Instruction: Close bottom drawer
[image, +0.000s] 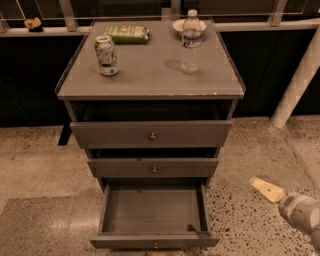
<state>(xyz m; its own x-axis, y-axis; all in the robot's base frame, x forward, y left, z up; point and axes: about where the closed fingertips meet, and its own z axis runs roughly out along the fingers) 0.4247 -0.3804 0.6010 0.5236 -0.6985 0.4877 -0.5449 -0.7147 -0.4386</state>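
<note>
1. Jaws: we cannot tell whether they stand apart or together; our gripper (267, 190) hangs low on the right above the speckled floor (40, 165).
2. We see the bottom drawer (154, 241) (thinnest front, small round knob) pulled far out of the cabinet (150, 75), well apart from the gripper.

No lettering, brand or number can be read anywhere. The white-and-green drink can (106, 55), the flat green snack packet (127, 33) and the clear plastic water bottle (190, 41) with a pale label band all carry print, but it is illegible. They stand well up and left of the gripper (265, 189). The tan-tipped gripper hangs over the speckled floor, right of the pulled-out grey bottom drawer (155, 241) and apart from it.
</note>
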